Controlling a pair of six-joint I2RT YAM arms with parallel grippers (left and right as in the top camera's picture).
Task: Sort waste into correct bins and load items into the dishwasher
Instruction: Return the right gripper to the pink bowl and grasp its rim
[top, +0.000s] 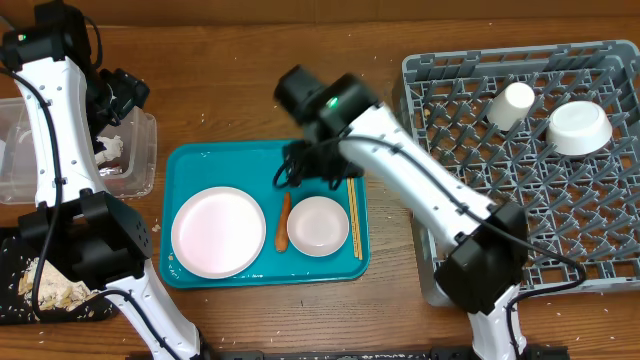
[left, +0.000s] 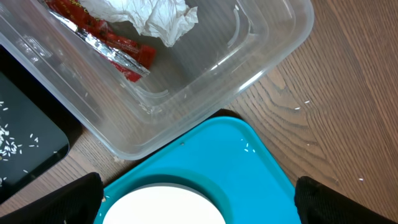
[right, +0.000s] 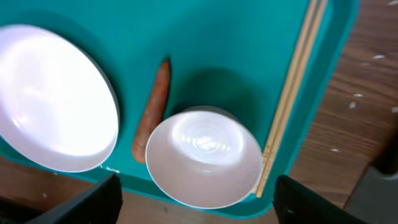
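Observation:
A teal tray (top: 190, 165) holds a white plate (top: 218, 231), a white bowl (top: 318, 225), an orange carrot piece (top: 283, 222) and wooden chopsticks (top: 353, 218). My right gripper (top: 310, 165) is open and empty above the tray's far side. In the right wrist view its fingers (right: 196, 199) straddle the bowl (right: 202, 155), with the carrot piece (right: 152, 109), plate (right: 53, 99) and chopsticks (right: 292, 93) around it. My left gripper (top: 120, 95) is open and empty over the clear bin (top: 140, 150). Its fingers (left: 199, 199) frame the tray corner (left: 261, 180) and plate edge (left: 161, 208).
The clear bin (left: 267, 56) holds crumpled tissue (left: 155, 15) and a red wrapper (left: 106, 37). A black bin (top: 20, 250) with food scraps sits at the front left. The grey dishwasher rack (top: 450, 100) on the right holds a white cup (top: 510, 104) and a white bowl (top: 580, 128).

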